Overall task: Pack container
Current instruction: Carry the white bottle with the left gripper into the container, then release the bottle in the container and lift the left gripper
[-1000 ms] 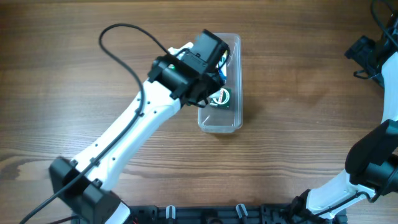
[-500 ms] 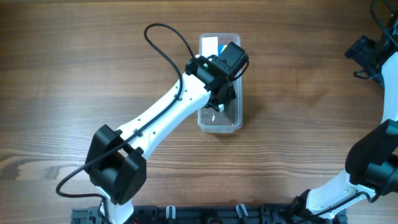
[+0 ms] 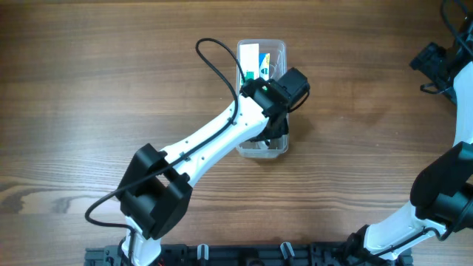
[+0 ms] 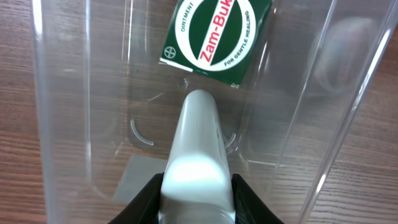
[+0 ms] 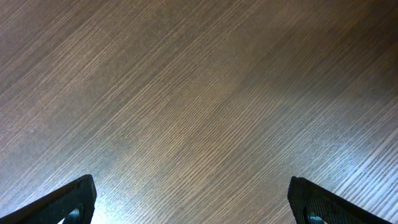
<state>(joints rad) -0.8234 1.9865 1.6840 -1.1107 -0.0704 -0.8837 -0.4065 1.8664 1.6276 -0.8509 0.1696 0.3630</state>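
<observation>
Holding a white object (image 4: 198,137), left gripper (image 4: 198,202) inside the container (image 4: 56,93), green box (image 4: 217,34) ahead

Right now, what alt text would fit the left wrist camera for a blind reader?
The left gripper holds a pale rounded object inside the clear container. Ahead, a green Zam-Buk box lies on its floor.

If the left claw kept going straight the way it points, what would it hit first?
Probably the container's floor, just short of the green Zam-Buk box; depth is unclear, so the box could come first.
</observation>
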